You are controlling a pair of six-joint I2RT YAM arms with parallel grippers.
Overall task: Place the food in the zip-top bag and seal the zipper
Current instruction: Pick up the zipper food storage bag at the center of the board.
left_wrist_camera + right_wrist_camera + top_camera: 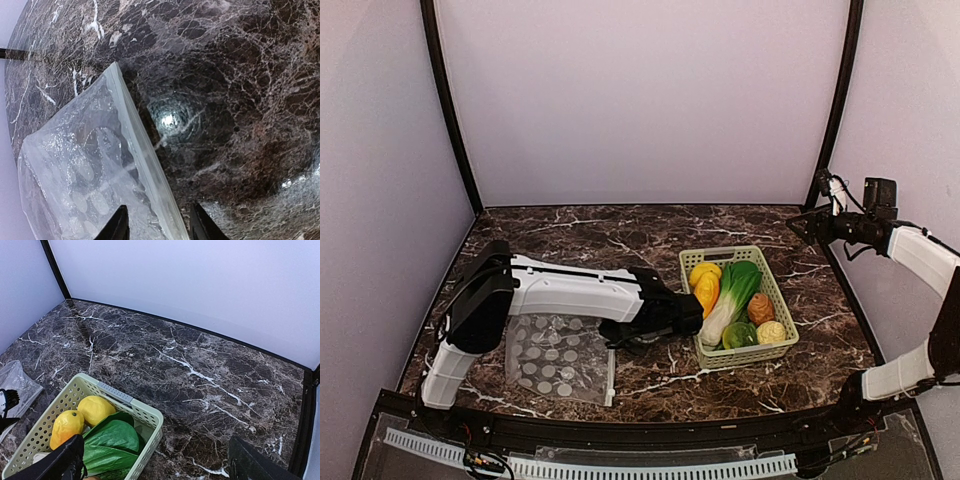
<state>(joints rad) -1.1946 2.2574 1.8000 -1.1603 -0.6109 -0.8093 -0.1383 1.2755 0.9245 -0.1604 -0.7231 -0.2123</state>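
Nearest my bases: the zip-top bag (555, 360) lies flat and empty on the marble table (610, 232), left of centre. The thick strip along its right edge looks like the zipper (134, 131). Whether it is open or pressed shut, I cannot tell.

Left gripper (157, 222): low over that edge, fingers apart, one on either side of the strip. The wrist view does not make contact clear. I read this as lining up to pinch the mouth and lift one lip so food can go in.

Just beyond, to the right, close by my left wrist: light green mesh basket (786, 305). All the food sits inside it:
- two yellow lemon-like pieces (705, 284)
- bok choy (732, 292)
- brown fruit (760, 308)
- green round fruit (739, 335)
- pale bumpy one (773, 332)

Nothing is bagged yet.

Farthest: right gripper (807, 226), raised high over the far right corner, fingers spread wide, holding nothing. It is probably parked out of the left arm's way, camera looking down on the basket, ready to pick once the mouth is held open.
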